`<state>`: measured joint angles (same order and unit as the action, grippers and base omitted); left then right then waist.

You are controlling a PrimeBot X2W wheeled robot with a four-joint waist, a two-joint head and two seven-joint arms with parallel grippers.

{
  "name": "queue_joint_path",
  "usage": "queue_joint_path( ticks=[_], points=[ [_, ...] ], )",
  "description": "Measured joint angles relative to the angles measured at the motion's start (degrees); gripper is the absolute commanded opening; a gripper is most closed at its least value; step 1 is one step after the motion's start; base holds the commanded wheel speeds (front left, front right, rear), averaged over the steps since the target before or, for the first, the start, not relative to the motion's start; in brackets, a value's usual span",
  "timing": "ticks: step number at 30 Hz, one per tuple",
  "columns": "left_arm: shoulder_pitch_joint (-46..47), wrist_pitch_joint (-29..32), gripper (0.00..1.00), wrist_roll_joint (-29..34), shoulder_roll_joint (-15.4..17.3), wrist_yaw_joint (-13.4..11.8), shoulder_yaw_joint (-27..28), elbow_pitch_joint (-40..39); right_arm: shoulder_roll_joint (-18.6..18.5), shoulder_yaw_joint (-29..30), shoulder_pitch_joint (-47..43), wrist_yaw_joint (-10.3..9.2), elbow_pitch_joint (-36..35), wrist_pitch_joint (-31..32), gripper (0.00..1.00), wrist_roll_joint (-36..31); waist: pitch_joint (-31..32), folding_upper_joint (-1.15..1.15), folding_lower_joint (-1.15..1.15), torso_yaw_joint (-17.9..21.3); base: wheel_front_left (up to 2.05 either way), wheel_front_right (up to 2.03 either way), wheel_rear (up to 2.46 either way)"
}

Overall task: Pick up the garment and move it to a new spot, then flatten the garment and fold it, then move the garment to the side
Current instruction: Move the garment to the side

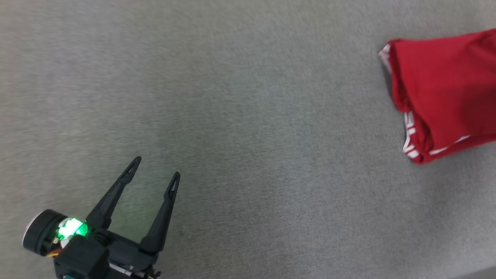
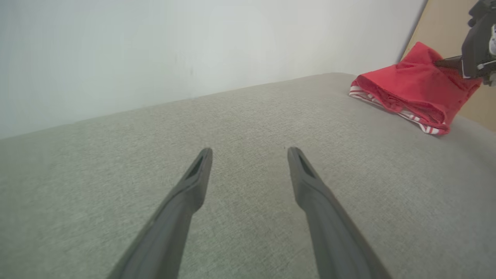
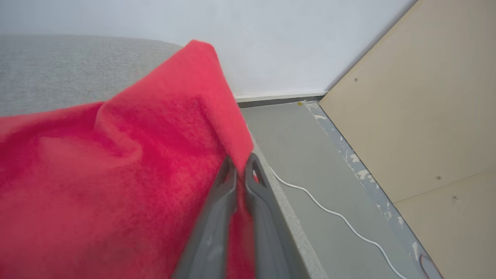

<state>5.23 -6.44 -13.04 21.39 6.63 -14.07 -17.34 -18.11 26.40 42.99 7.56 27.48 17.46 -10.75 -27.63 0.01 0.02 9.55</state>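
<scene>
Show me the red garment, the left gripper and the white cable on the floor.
red garment (image 1: pixel 445 89), head view, middle of the cloth
left gripper (image 1: pixel 157 166), head view, midway between its fingertips
white cable (image 3: pixel 341 216), right wrist view, its middle stretch

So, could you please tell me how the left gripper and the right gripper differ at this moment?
The left gripper stands open and empty; the right gripper is shut on the red garment. The left hangs over the bare grey surface; the right is near that surface's edge, beside the floor. Both have two long dark fingers.
</scene>
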Motion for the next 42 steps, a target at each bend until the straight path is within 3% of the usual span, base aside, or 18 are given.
queue_joint_path(
  ticks=[10, 11, 12, 13, 21, 27, 31, 37, 42],
  points=[
    [0.75, 1.51, 1.0, -0.18, 1.18, 0.01, -0.4, -2.37, -1.03, 0.33, 2.76, 0.0, 3.79, -10.53, 0.0, -4.57, -5.39, 0.0, -0.01, 4.22, 0.0, 0.0, 0.0],
    [0.76, 1.51, 1.0, -0.19, 1.16, 0.0, -0.44, -2.36, -1.07, 0.55, 2.91, 0.0, 4.15, -11.2, 0.18, -4.7, -5.65, 0.0, -0.01, 4.34, 0.0, 0.0, 0.0],
    [0.75, 1.49, 1.0, -0.25, 1.15, -0.01, -0.44, -2.34, -1.21, 0.55, 3.03, 0.0, 4.74, -11.73, 0.5, -4.9, -5.8, 0.0, 0.0, 4.35, 0.0, 0.0, 0.0],
    [0.78, 1.14, 1.0, -0.36, 1.11, -0.08, -0.44, -2.22, -1.52, 0.51, 3.11, 0.0, 5.79, -13.06, 1.0, -5.08, -5.76, 0.0, -0.01, 4.15, 0.0, 0.0, 0.0],
    [0.6, -3.52, 1.0, -1.16, -0.78, -0.81, -0.71, 2.47, -1.88, -3.21, 1.66, 0.0, 8.7, -21.23, 1.0, -3.58, -2.03, -0.01, -0.02, 2.83, 0.0, 0.0, 0.0],
    [-1.85, -7.17, 1.0, -3.94, -3.39, -1.18, -0.21, 8.59, -2.1, -9.28, -5.49, 0.0, 8.75, -25.24, 1.0, 6.05, 4.1, -0.01, -0.02, 0.96, 0.0, 0.0, 0.0],
    [-4.82, -8.21, 1.0, -5.82, -6.37, -2.35, 1.36, 13.17, -1.25, -15.22, -14.98, 0.0, 3.91, -26.64, 1.0, 11.07, 9.18, -0.02, -0.03, -0.7, 0.0, 0.0, 0.0],
    [-9.26, -8.59, 1.0, -8.01, -10.48, -4.24, 6.19, 20.01, 4.91, -18.49, -29.75, -0.01, -8.73, -25.82, 1.0, 16.3, 17.37, -0.03, -0.04, -3.29, 0.0, 0.0, 0.0],
    [-11.34, -8.6, 1.0, -8.15, -13.3, -4.11, 11.13, 23.29, 9.42, -20.08, -38.43, -0.01, -17.15, -21.48, 1.0, 18.69, 23.8, -0.03, -0.04, -5.36, 0.0, 0.0, 0.0]
  ],
)
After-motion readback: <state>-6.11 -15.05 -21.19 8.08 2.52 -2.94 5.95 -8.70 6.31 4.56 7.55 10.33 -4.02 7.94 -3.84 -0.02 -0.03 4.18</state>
